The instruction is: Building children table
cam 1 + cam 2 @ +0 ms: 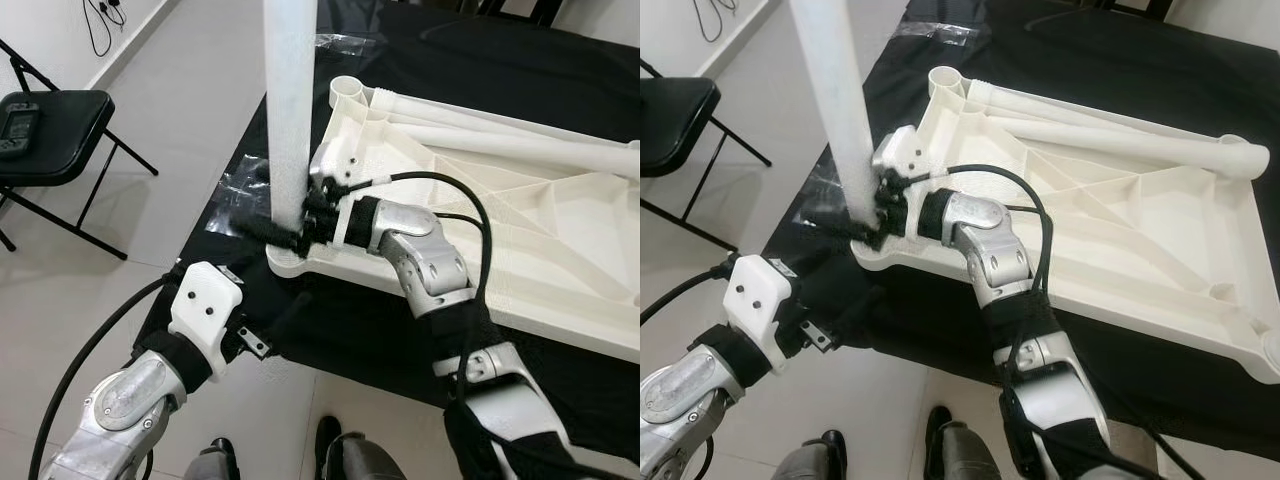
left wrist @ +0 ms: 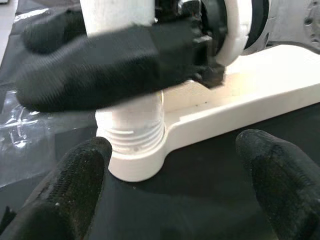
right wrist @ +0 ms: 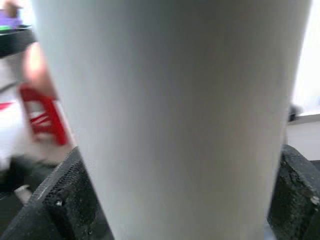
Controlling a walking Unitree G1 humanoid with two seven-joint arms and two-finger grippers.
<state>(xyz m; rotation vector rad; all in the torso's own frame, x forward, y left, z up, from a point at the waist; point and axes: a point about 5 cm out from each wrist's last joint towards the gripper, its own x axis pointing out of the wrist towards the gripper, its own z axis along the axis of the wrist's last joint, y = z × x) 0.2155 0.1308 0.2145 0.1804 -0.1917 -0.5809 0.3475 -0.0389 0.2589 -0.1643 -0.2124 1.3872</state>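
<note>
Our right gripper clamps upright leg, threaded end seated in corner socket of upturned tabletop on black table. Left gripper open, near socket. Two legs lie unfitted; job partly done.

A plain indoor room, likely in a home: pale floor tiles run to a white wall at the upper left, where a black cable hangs. A black folding chair stands at left beside a desk draped in black cloth.
</note>
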